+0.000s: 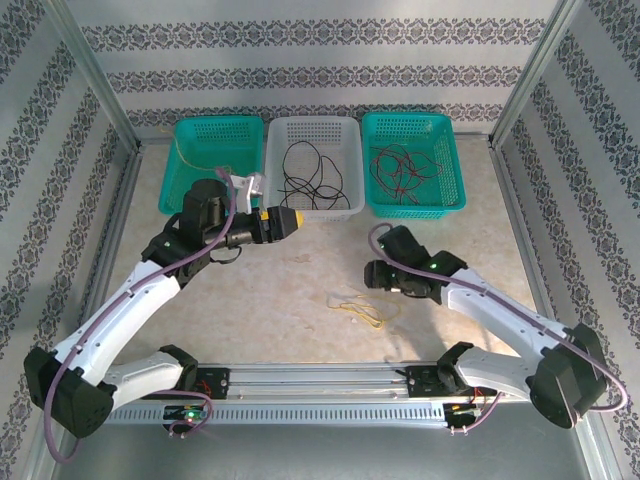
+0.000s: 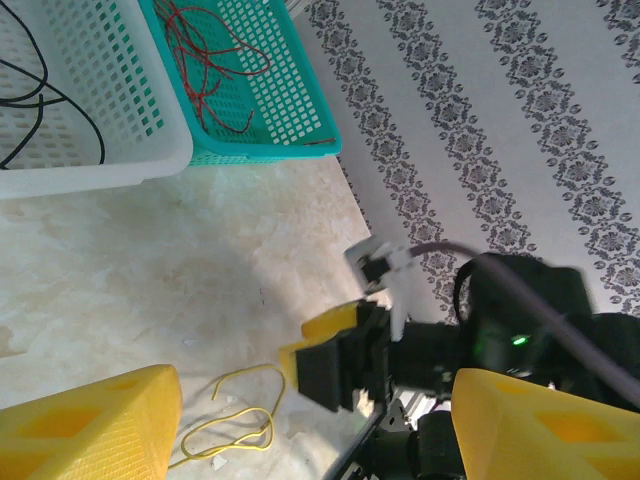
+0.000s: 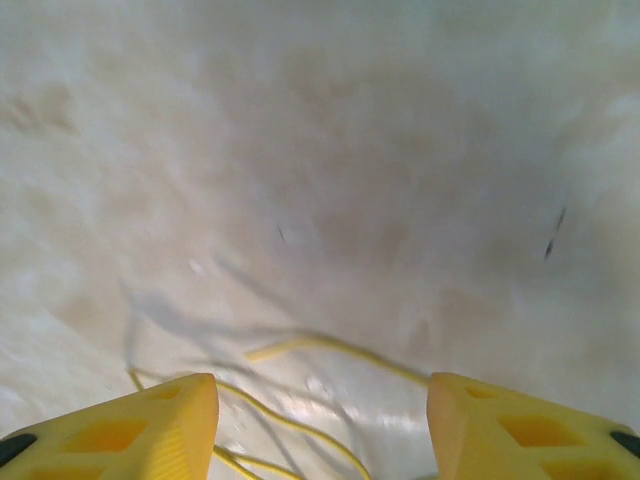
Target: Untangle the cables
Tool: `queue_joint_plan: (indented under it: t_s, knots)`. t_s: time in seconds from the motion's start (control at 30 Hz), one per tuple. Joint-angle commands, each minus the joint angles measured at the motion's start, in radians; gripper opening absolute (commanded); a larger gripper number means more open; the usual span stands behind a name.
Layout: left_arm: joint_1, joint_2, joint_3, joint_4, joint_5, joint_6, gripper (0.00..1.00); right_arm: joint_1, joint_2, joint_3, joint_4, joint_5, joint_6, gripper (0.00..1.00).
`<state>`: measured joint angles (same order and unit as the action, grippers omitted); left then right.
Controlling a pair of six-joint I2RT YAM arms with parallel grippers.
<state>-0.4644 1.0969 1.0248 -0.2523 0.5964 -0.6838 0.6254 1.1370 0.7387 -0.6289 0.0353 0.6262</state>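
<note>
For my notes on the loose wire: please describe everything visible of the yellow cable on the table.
The yellow cable is a thin, flexible wire, lying slack in a few loose loops flat on the pale table. Only the table touches it; the right tool hangs open over it, gripping nothing.

Left hand [image 1: 287, 221] raised, jaws apart; right hand [image 3: 320, 430] low, jaws apart.
</note>
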Motion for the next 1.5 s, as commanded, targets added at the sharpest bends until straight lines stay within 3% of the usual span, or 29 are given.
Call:
queue_joint_plan:
  t_s: [0.0,0.1,0.23,0.47,0.67,0.77,0.83,0.97,1.1,1.47]
  knots:
    - [0.006,0.006,-0.013,0.010,-0.010,-0.002,0.71,0.025,0.079,-0.032,0.005,-0.060,0.041,0.53]
    - [0.007,-0.003,-0.034,0.030,-0.010,-0.019,0.70,0.071,0.176,-0.012,-0.006,-0.055,0.015,0.46]
    - [0.007,-0.026,-0.039,-0.001,-0.017,0.000,0.70,0.133,0.266,0.025,-0.022,-0.035,-0.008,0.46]
    - [0.007,-0.041,-0.041,-0.016,-0.020,0.015,0.70,0.140,0.375,0.024,-0.011,-0.026,-0.020,0.37]
    - [0.006,-0.029,-0.039,-0.001,-0.021,0.015,0.70,0.140,0.369,0.027,0.003,-0.024,-0.021,0.12]
    - [0.007,-0.026,-0.044,0.010,-0.018,0.011,0.70,0.140,0.293,0.040,-0.013,0.005,-0.011,0.07]
    - [0.007,-0.028,-0.047,0.013,-0.019,0.010,0.70,0.140,0.223,0.048,-0.011,0.004,-0.008,0.11]
    - [0.007,-0.024,-0.047,0.015,-0.016,0.010,0.70,0.122,0.141,0.058,-0.003,0.015,-0.021,0.48]
    - [0.007,-0.024,-0.048,0.027,-0.012,0.003,0.69,0.063,0.227,0.058,0.018,-0.021,-0.051,0.48]
    - [0.007,-0.042,-0.050,0.013,-0.014,0.014,0.69,0.096,0.453,0.150,-0.009,0.108,-0.102,0.49]
